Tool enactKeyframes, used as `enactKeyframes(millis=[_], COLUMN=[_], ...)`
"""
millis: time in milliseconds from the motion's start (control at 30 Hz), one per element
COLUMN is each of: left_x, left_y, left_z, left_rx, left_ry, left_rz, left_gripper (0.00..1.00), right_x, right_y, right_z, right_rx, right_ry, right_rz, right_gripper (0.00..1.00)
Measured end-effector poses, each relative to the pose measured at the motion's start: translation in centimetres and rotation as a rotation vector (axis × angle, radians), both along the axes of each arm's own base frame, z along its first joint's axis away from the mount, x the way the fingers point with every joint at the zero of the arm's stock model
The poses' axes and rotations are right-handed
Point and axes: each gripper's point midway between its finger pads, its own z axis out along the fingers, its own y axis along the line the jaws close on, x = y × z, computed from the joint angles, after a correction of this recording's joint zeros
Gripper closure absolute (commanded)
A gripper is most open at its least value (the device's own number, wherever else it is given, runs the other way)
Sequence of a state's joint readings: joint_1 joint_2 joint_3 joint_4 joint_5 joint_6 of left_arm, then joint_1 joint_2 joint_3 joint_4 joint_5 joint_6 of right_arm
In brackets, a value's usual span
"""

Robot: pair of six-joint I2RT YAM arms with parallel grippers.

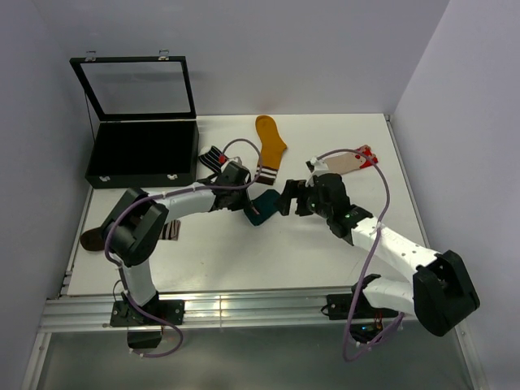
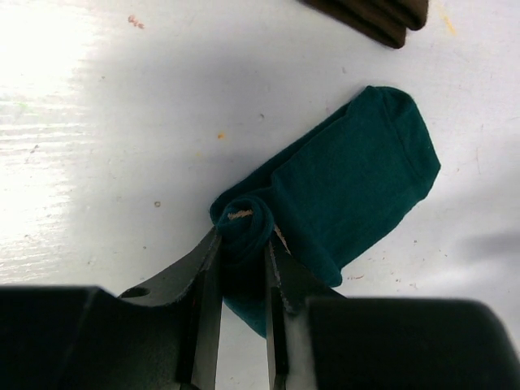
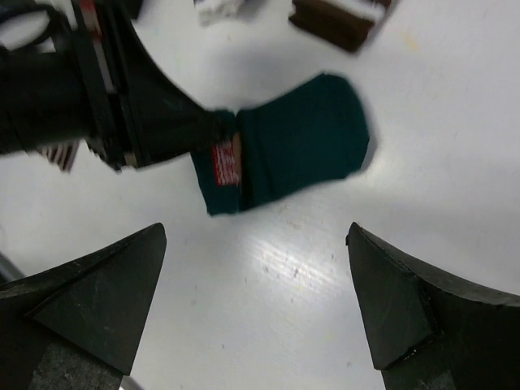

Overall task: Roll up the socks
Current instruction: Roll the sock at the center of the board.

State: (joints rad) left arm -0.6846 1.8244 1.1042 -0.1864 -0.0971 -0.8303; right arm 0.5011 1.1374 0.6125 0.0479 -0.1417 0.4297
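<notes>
Teal sock (image 2: 349,183) pinched by left end effector (image 2: 244,240), mustard sock (image 1: 270,142) beyond

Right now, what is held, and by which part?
Left gripper pinches the dark teal sock at its rolled end; right gripper is open, empty.

White table (image 1: 284,256), pale lilac walls (image 1: 284,57)

You see a soft, matt teal cloth sock (image 2: 349,179) mid-frame on a smooth, glossy white worktop (image 2: 106,146); the left end effector (image 2: 244,242) looks matt black plastic.
</notes>
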Motion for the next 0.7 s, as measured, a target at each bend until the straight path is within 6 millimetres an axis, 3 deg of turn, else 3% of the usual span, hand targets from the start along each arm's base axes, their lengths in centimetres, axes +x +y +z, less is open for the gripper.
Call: enactKeyframes(millis=[133,367,700], left_x=[0.2,0.2,0.3], left_y=[-0.3,-0.4,-0.8], left_z=[0.1,-0.1,-0.1], left_rx=[0.012,0.022,0.021], left_ry=[-0.005,-0.003,-0.004], left_rz=[-0.013,-0.023,-0.031], left_gripper=[0.84,0.85,0.85], right_x=[-1.6,-1.8,-2.7], right_y=[0.4,1.9,7.2], right_z=[-2.4,-2.2,-4.6], right_rx=[0.012,-0.057,-0.266], right_ry=[0.058,0.006,-0.096], right_rz=[0.065,0.119,0.226], right_gripper=[0.0,0.0,0.0])
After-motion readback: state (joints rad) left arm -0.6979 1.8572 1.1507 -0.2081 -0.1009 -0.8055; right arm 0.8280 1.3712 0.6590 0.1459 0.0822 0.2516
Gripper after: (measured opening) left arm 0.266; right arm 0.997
